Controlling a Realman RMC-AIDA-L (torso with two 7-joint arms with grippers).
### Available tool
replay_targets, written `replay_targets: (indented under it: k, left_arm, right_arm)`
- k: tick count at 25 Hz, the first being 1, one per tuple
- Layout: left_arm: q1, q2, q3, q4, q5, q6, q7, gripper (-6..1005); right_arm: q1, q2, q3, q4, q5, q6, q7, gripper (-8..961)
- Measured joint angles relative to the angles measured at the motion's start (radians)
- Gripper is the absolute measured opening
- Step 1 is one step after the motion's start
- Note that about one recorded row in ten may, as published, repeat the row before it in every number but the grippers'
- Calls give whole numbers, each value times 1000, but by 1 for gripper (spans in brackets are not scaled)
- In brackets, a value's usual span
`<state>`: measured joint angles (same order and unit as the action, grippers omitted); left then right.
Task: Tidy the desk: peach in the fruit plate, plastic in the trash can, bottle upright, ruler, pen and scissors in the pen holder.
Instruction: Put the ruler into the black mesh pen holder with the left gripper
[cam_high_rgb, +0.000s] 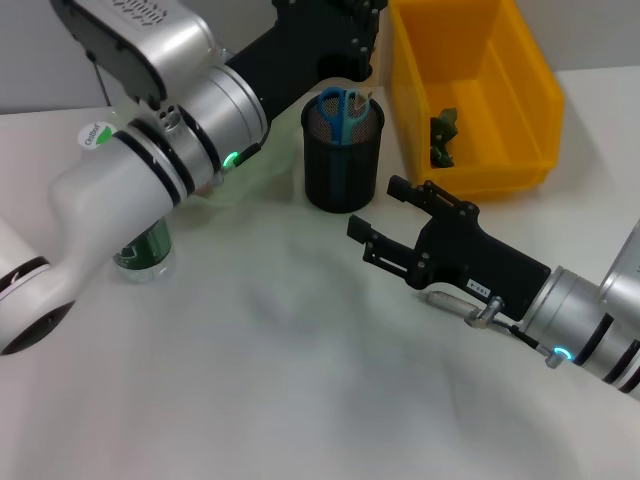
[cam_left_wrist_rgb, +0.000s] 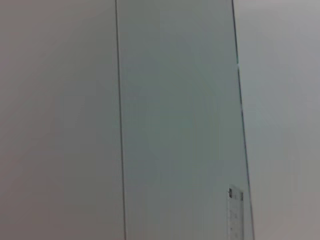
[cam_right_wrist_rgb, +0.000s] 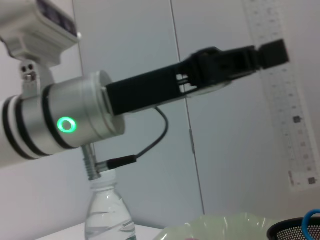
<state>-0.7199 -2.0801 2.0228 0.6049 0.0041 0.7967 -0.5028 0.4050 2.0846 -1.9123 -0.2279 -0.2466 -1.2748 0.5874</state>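
Raised above the black mesh pen holder, my left hand pinches a clear ruler, seen only from my wrists. From my head its fingertips are cut off. My right hand hovers wide and empty over the bench. Blue scissors stand in the holder; the bottle is upright behind my left forearm.

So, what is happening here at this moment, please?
The robot is tidying a desk. Its left gripper holds a clear ruler up above the black mesh pen holder, where the blue scissors already stand. The right gripper waits open, low over the table, holding nothing. The bottle stands upright, and something green lies in the yellow bin.
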Motion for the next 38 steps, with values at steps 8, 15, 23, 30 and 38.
replay_targets:
  k: [8,15,23,30,38]
  left_arm:
    - [-37,0,-13,-30,-45,-97,2,25]
    - [-58,0,-16,-73,-59,-115,-4,26]
    - [-56,0,-13,-89,-61,-114,-6,26]
    - [-53,0,2,-81,-61,-110,-7,26]
    - [-54,0,13,-75,-61,-108,-9,25]
  right_arm:
    - [9,0,-11,-2,0,0,5,769]
    - [23,-1,-13,-2,0,14,26,768]
    - [31,-1,-24,-6,0,29,28,768]
    - [31,-2,-24,-13,0,38,28,768]
    - [32,-2,-24,-15,0,40,29,768]
